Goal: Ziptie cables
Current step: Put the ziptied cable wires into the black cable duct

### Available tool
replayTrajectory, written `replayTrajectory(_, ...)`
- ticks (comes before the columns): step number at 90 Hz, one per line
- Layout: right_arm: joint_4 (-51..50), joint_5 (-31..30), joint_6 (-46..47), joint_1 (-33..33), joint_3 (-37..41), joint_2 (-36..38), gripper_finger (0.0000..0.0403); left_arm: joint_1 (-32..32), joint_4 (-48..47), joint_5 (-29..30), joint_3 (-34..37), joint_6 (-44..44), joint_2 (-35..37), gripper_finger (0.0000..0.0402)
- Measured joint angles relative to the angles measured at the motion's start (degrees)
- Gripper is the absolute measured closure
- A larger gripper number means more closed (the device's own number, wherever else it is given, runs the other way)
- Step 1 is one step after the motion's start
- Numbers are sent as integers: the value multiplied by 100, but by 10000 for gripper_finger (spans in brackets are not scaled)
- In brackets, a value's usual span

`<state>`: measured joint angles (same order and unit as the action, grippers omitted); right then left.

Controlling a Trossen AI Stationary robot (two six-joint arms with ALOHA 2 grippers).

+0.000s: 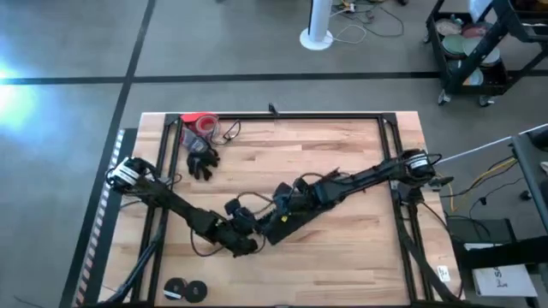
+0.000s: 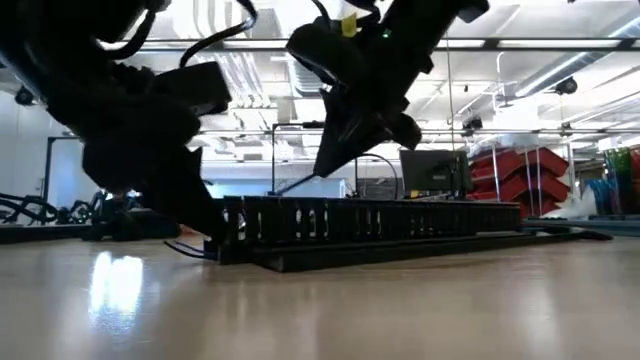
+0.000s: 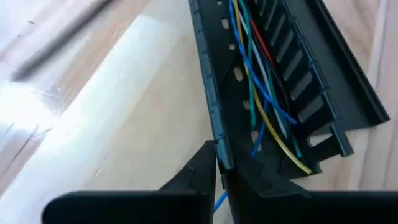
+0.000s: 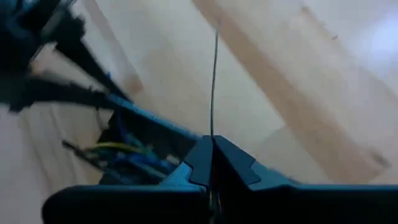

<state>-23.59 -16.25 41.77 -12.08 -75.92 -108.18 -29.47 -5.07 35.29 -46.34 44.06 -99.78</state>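
Both end effectors closed: left [image 3: 219, 171] apparently pinching duct wall [image 3: 208, 81].

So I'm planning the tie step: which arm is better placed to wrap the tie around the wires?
Probably the right: its gripper is shut on a thin dark zip-tie strand. The left gripper pinches the slotted black plastic duct's wall beside the coloured wires.
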Motion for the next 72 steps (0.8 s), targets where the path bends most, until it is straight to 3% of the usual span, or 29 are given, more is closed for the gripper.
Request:
replayTrajectory(21, -15, 142, 328, -67, 18, -145, 403, -2, 691, -10, 342, -4, 106, 399)
replayTrajectory(72, 10, 663, 276, -154, 35, -344, 403, 9, 712, 93, 303, 238, 106, 401)
